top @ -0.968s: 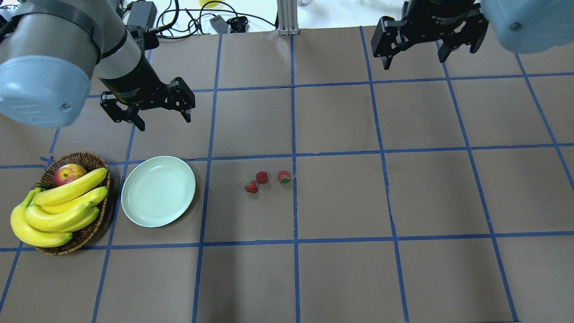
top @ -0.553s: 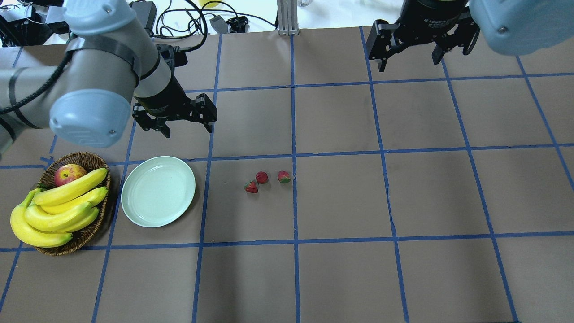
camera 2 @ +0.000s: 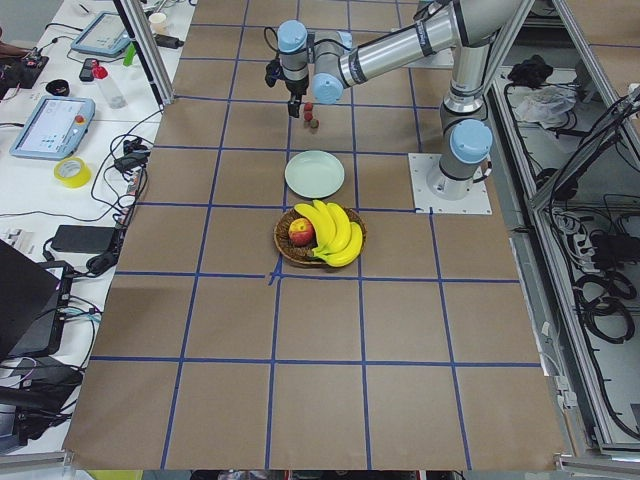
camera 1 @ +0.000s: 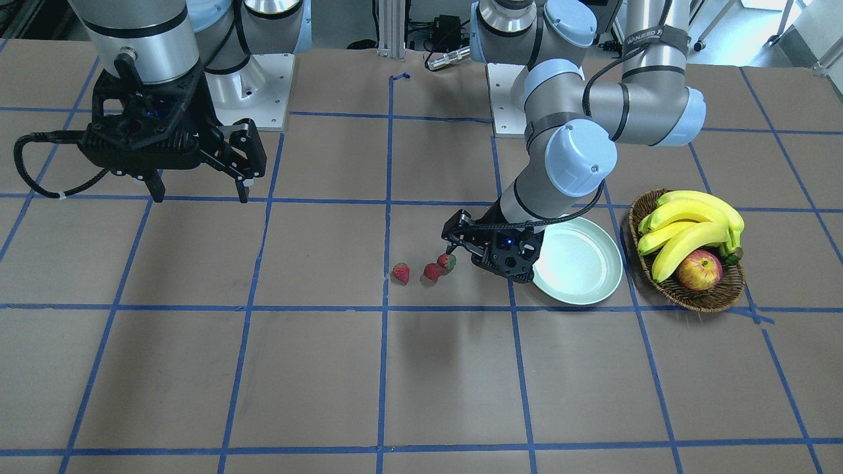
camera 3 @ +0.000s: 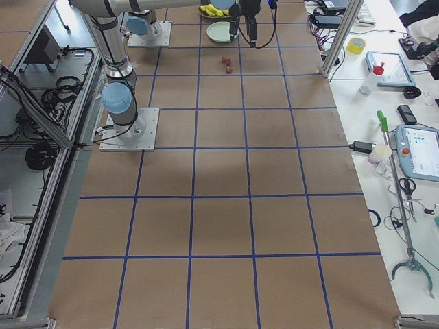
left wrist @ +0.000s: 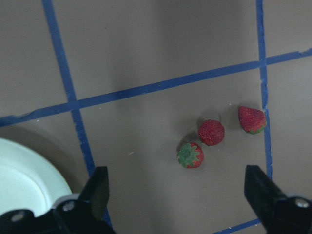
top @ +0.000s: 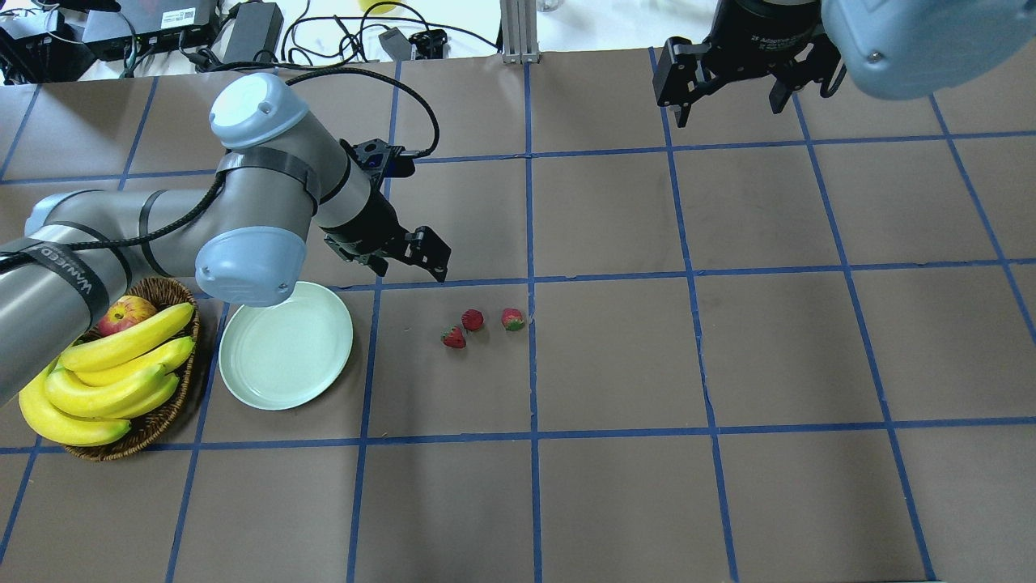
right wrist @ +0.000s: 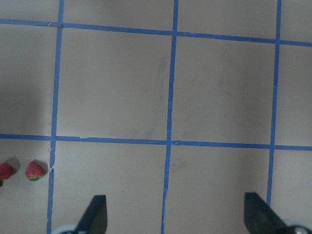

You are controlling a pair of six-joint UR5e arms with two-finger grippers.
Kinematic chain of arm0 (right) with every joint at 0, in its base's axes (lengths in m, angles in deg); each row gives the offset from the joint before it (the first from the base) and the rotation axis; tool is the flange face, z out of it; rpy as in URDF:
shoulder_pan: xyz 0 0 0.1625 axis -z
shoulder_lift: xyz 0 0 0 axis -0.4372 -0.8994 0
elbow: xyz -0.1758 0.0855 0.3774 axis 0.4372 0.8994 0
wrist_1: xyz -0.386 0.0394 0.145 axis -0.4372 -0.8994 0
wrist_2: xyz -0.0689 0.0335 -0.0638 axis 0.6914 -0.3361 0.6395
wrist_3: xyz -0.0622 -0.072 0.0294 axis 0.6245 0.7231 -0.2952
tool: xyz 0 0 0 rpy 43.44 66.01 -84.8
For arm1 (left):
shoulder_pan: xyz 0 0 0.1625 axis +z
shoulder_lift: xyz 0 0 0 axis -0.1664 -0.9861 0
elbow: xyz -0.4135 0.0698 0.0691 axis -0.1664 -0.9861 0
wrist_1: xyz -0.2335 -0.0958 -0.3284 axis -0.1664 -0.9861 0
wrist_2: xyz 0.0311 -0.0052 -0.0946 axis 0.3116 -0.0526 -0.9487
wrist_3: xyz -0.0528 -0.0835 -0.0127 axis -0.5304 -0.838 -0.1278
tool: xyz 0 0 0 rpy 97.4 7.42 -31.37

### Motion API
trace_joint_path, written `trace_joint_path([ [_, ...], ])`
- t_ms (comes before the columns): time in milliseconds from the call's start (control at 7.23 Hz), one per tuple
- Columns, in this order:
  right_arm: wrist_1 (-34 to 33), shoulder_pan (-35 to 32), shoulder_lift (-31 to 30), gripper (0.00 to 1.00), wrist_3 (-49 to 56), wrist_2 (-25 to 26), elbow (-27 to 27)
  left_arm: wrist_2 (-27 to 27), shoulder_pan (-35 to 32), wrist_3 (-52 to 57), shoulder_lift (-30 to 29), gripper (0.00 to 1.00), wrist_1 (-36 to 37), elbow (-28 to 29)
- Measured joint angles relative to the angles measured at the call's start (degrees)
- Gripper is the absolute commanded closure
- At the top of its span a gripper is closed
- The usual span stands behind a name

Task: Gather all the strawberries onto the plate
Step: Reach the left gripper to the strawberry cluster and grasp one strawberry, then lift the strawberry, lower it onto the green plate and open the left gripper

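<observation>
Overhead exterior view: strawberries [top: 473, 320] on the bench [top: 615, 364], left fingers [top: 433, 255] held wide near them

Three strawberries are seen lying on the brown bench in a small cluster, just beside a blue tape line [top: 530, 364] near the middle of the grid. Two of them are set close together, and the third lies a little apart on the side away from the plate [top: 286, 356]. The pale green plate is laid on the bench to the robot's left of the cluster, apart from it. Just beside the plate a wicker basket [top: 162, 285] is placed, in which bananas [top: 121, 368] and an apple [top: 125, 314] are held.

The left arm [top: 121, 227] is stretched past the plate's edge, and the left fingers are carried above the bench between plate and strawberries. They are spread wide: in the left wrist view one finger is shown at each side of the frame, with all three strawberries lying in the gap ahead. In the front-facing view one fingertip is seen close to the strawberry nearest the plate; contact cannot be judged there.

The right fingers [top: 668, 85] are also held wide, above the far right part of the bench, well apart from the fruit.
</observation>
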Motion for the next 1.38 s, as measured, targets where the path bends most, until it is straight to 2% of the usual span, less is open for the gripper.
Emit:
trace_joint_path([
  [553, 0.86, -0.08, -0.47, 0.00, 0.16, 0.22, 0.11, -1.52, -4.07, 5.23, -6.72, 0.03, 8.51, -1.45],
  [968, 1.37, -0.37, -0.23, 0.00, 0.03, -0.24, -0.05, -1.39, -5.61, 6.49, -8.33, 0.28, 9.51, -2.76],
  [1245, 1.41, -0.52, -0.03, 0.00, 0.21, -0.37, -0.04, -1.15, -5.90, 7.56, -8.57, 0.82, 9.53, -3.15],
  [1383, 1.44, -0.55, -0.12, 0.00, 0.24, -0.37, 0.00, -1.14, -5.95, 8.11, -8.64, 1.00, 9.49, -3.16],
])
